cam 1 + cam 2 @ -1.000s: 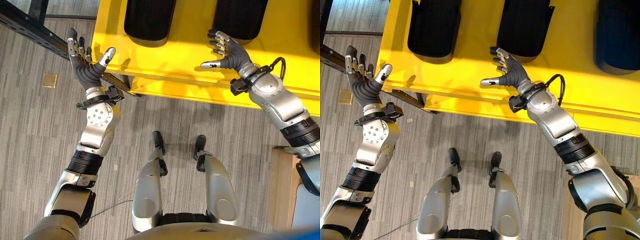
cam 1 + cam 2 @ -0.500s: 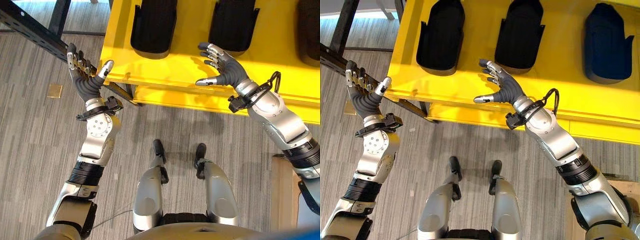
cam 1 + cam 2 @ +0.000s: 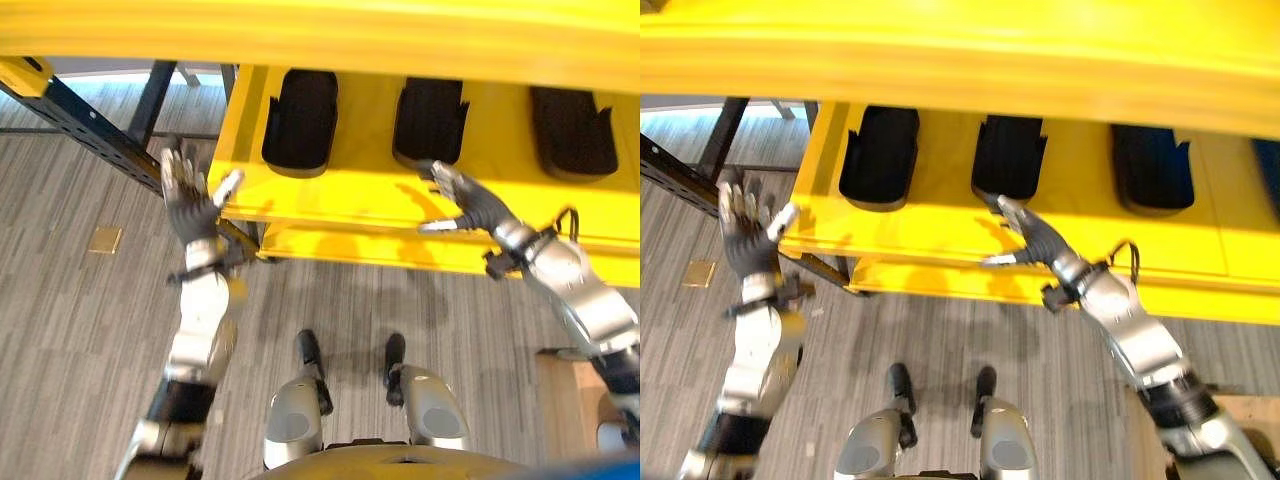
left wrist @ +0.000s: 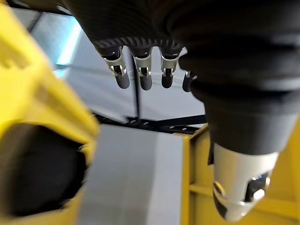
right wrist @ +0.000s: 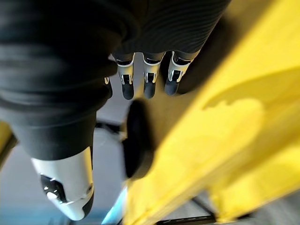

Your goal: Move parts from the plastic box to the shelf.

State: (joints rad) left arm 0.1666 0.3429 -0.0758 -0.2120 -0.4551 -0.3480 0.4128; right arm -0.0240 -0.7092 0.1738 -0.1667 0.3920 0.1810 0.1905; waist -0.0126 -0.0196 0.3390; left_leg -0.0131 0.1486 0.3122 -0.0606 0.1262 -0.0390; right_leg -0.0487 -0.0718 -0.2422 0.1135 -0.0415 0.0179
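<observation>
Four dark moulded parts [image 3: 300, 120] [image 3: 430, 118] [image 3: 570, 130] lie in a row on the yellow shelf [image 3: 350, 190]. My left hand [image 3: 190, 200] is raised at the shelf's left front corner, open, fingers straight, holding nothing; in its wrist view the fingers [image 4: 140, 70] point past the yellow frame and a black part [image 4: 37, 173]. My right hand [image 3: 465, 205] hovers open over the shelf's front edge, just before the second part from the left, thumb spread and empty. Its wrist view has the fingers [image 5: 147, 77] straight, with a black part [image 5: 138, 145] beyond them.
A second yellow shelf board [image 3: 320, 30] runs across the top, above the parts. A black metal frame [image 3: 90, 110] slants away at the left. A small tan square [image 3: 105, 240] lies on the grey floor. A wooden piece [image 3: 560, 400] stands at the lower right.
The camera has tilted up and back, bringing the upper yellow board into view. Both hands stay open and empty; the right one has risen and is still moving.
</observation>
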